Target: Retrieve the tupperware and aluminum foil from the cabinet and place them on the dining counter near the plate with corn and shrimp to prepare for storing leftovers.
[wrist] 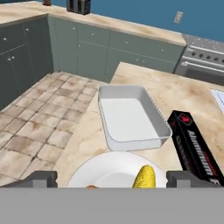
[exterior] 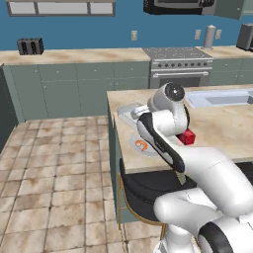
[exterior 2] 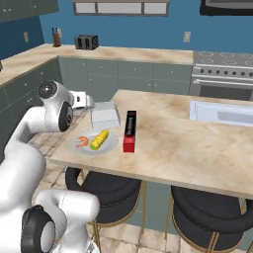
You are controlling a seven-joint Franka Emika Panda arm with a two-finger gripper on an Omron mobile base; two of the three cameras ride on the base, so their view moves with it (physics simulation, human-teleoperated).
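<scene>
The clear tupperware (wrist: 131, 117) rests upright on the dining counter (exterior 2: 178, 148), just beyond the white plate (wrist: 109, 173). On the plate lie the yellow corn (wrist: 145, 177) and the orange shrimp (exterior 2: 82, 142). Right of the tupperware lies the black aluminum foil (wrist: 194, 148) box, red end toward the counter's front edge (exterior 2: 129, 143). My gripper (wrist: 113, 179) hovers above the plate's near side, open wide, with nothing between its fingertips (wrist: 41, 178). In the left base view my arm covers most of the foil; its red end (exterior: 187, 137) shows. Cabinets are in view along the back.
A sink (exterior 2: 222, 112) is set into the counter's far right. Black stools (exterior 2: 111, 190) stand under the counter's front edge. A stove (exterior 2: 222, 74) and a toaster (exterior 2: 85, 42) sit along the back wall. Tiled floor (exterior: 49, 163) lies open to the left.
</scene>
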